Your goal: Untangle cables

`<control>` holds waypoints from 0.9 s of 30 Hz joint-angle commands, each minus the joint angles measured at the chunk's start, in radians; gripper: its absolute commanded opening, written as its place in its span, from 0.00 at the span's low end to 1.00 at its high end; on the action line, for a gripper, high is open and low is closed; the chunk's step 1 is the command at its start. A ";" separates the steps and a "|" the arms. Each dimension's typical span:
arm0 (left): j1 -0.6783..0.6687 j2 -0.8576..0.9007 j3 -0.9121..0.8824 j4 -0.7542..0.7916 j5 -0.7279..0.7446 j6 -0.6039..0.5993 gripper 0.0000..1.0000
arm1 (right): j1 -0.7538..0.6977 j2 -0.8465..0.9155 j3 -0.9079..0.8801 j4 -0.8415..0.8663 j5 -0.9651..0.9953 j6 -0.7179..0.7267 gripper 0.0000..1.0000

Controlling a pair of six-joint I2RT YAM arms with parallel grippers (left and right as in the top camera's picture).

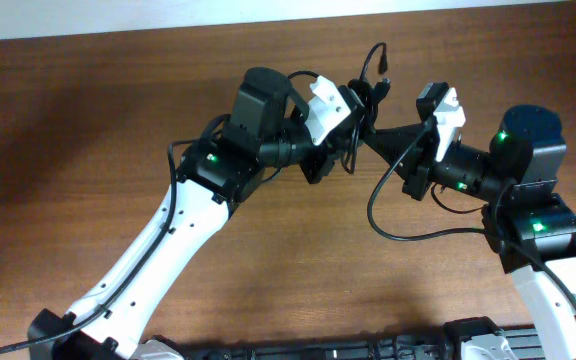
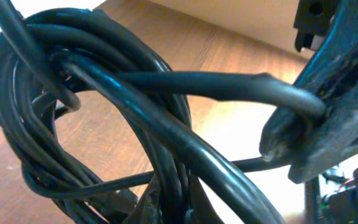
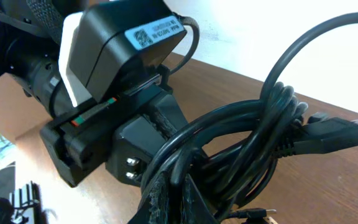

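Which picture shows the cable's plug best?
The right wrist view: the plug is big and sharp, sticking out of the cable bundle. Overhead, it is too tiny to make out. The left wrist view shows no plug.

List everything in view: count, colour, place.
cables: one tangled bundle, strand count unclear, black, held up between both grippers above the table
plugs: two visible, black, jutting from the bundle
table: one, brown wood, beneath everything
black equipment: one strip, at the near edge between the arm bases
left gripper: one, black with a white housing, shut on the cables
right gripper: one, black with a white housing, shut on the cables
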 commanded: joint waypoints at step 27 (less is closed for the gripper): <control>0.084 0.003 0.003 0.152 -0.372 0.064 0.00 | 0.009 -0.048 0.018 -0.102 -0.150 0.023 0.04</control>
